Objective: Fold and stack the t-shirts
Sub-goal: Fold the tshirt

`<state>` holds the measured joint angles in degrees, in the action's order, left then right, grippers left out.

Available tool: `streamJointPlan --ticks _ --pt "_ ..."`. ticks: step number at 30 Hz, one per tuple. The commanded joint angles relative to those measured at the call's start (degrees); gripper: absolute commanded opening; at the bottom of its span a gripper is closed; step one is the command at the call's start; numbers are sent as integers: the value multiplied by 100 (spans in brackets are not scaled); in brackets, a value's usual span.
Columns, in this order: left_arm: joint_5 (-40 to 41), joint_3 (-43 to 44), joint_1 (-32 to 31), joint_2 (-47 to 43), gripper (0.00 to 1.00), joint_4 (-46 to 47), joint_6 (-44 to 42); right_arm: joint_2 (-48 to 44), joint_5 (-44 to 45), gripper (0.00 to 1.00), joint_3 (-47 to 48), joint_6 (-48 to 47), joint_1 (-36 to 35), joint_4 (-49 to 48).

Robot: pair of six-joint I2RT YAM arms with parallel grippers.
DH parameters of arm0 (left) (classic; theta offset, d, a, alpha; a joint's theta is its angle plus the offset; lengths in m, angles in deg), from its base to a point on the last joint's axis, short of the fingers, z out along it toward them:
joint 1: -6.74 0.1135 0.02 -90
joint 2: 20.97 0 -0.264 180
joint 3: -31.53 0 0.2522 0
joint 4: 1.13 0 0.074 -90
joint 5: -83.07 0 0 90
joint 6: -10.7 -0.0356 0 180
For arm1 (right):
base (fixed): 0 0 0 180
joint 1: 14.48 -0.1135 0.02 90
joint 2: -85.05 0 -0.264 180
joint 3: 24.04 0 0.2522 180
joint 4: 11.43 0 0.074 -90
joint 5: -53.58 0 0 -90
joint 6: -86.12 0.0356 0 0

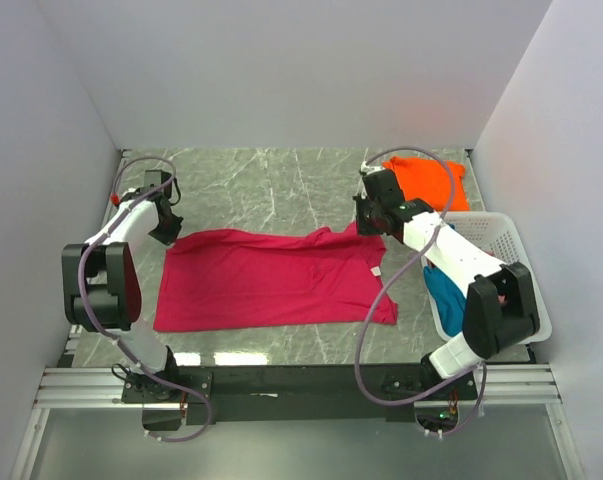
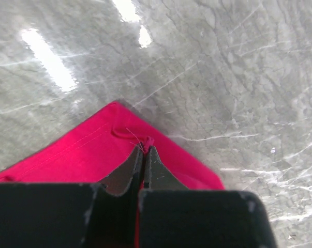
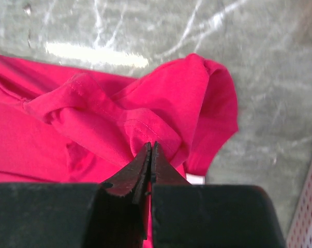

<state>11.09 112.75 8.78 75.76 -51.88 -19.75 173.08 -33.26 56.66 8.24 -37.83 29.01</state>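
— What is your left tool doing?

— My left tool (image 2: pixel 145 149) is pinching the far left corner of the crimson tee (image 1: pixel 281 280), with its fingers pressed together on the hem. The overhead view is showing only my arm over that corner. The wrist camera is showing the cloth nipped at the tips.

— And the shirt itself?

— It is lying spread on the bench (image 1: pixel 271 180), between my two arms.

— The right side?

— My right tool (image 3: pixel 151 147) is clamping a bunched fold by the far right sleeve. From above, an orange tee (image 1: pixel 426 180) is lying at the far right corner, and a teal tee (image 1: pixel 444 290) is sitting in the white basket (image 1: pixel 521 250). My right wrist camera is catching only an orange sliver and the basket's edge.
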Motion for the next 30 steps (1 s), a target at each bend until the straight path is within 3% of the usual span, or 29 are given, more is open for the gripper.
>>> streamJointPlan --ticks 1,5,24,26,27,28,30 --pt "342 38 -20 -321 1 -315 241 -400 352 0 -180 150 -116 206" --pt "703 75 -11 -453 1 -651 548 -699 361 0 -470 256 -134 268" --pt "835 -690 -11 -919 1 -651 971 -1262 414 0 -1384 791 -573 321" --pt "835 -831 -11 -945 14 -677 971 -1341 283 6 -1744 1010 -687 294" --pt "869 -866 -2 -963 19 -747 980 -1384 186 13 -1876 1229 -732 259" --pt "922 -962 -2 -998 31 -887 997 -1507 107 25 -2147 1327 -793 259" --pt "1062 -1094 -2 -1207 44 -1020 1120 -1648 -43 31 -2325 1547 -995 442"
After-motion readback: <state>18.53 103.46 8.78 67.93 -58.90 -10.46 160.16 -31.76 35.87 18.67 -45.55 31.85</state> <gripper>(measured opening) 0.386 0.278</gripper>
